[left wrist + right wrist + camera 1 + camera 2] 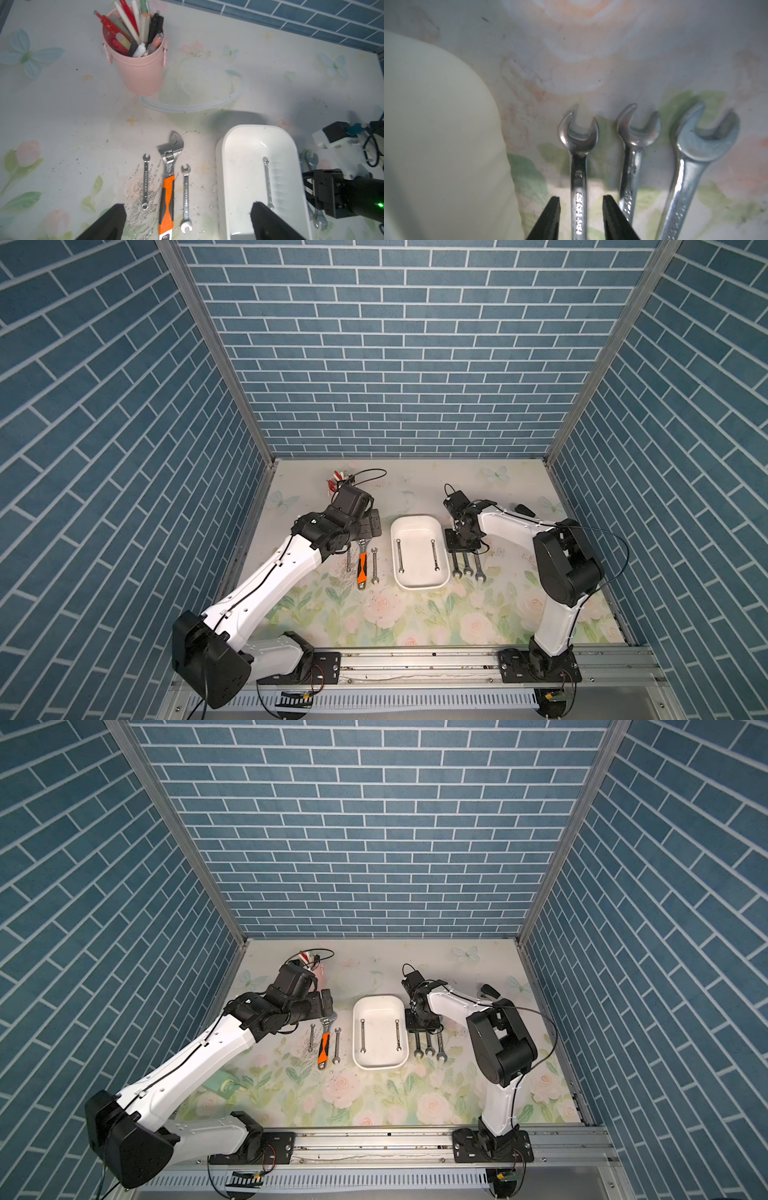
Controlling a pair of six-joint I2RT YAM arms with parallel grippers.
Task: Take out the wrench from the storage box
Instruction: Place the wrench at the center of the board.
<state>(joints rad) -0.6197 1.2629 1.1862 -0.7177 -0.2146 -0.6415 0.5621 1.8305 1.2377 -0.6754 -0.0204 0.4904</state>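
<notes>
My right gripper [581,197] straddles an open-end wrench [578,166] beside the storage box [415,519], jaws released. The left gripper [188,204] gapes, empty. Two small wrenches [400,556] lie inside, yet to fetch.

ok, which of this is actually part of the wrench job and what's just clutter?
Job: storage box; two wrenches inside it; right gripper, open astride a wrench on the table beside the box.
Lying about, seemingly: pink cup of pens; orange-handled adjustable wrench; two small wrenches flanking it; two more wrenches beside the gripper's.
</notes>
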